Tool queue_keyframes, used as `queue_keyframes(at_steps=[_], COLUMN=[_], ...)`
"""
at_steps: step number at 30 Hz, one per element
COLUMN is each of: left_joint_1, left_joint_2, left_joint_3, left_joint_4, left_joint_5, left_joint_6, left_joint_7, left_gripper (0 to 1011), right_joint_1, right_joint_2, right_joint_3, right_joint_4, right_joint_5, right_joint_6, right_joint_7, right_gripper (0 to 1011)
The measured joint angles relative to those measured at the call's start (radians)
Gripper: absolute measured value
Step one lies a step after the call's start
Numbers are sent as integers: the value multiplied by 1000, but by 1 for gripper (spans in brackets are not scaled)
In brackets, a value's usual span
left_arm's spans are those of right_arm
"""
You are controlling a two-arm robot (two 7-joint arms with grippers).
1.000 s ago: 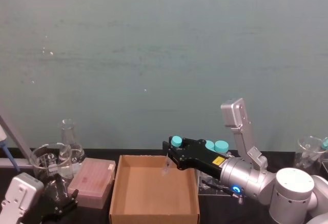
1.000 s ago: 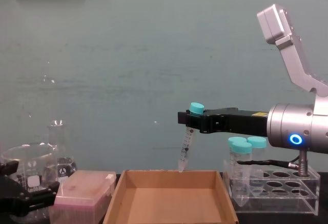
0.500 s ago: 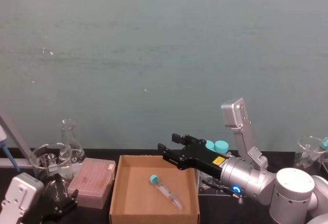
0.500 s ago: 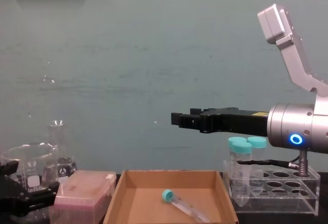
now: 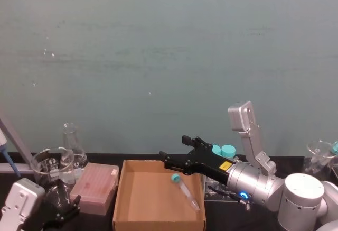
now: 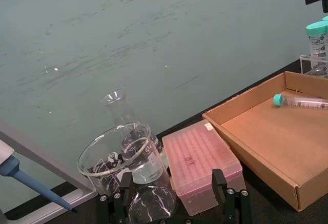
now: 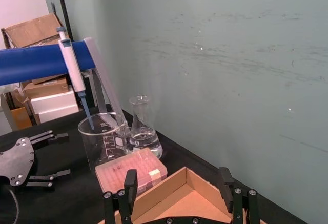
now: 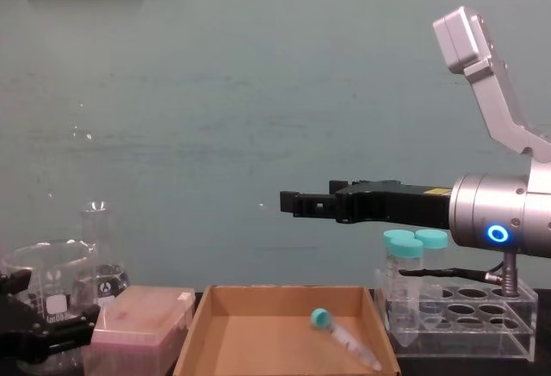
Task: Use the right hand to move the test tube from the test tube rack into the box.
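The right hand (image 8: pixel 288 202), a black two-fingered gripper on a smooth silver-grey cylindrical arm with a glowing blue ring, hangs with its fingers spread apart and empty above the shallow brown cardboard box (image 8: pixel 198 329), a matte rectangular tray with low walls. Directly below it the slim clear plastic test tube (image 8: pixel 344 339) with a small teal screw cap lies flat on the box floor near the right wall, tip pointing towards the robot, well apart from the fingers. Right of the box stands the clear acrylic test tube rack (image 8: pixel 482 317) with round holes, and everything rests on a black tabletop (image 6: pixel 261 211) before a scuffed teal wall (image 5: pixel 158 56), with the left gripper (image 5: pixel 59 208) low at the table's left, its fingers parted.
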Motion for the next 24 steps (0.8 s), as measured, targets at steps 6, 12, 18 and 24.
queue_keyframes(at_steps=[6, 12, 18, 24], left_joint_1=[0, 0, 0, 0], left_joint_2=[0, 0, 0, 0], left_joint_3=[0, 0, 0, 0], left_joint_4=[0, 0, 0, 0], left_joint_5=[0, 0, 0, 0], left_joint_6=[0, 0, 0, 0], left_joint_7=[0, 0, 0, 0], left_gripper=[1000, 1000, 1000, 1000], right_joint_1=[0, 0, -2, -34], right_joint_2=[0, 0, 10, 28], right_joint_3=[0, 0, -10, 7], right_joint_4=[0, 0, -12, -83], right_joint_5=[0, 0, -2, -29], right_joint_6=[0, 0, -47, -142], right_joint_7=[0, 0, 4, -43], right_gripper=[1002, 1002, 1002, 1002])
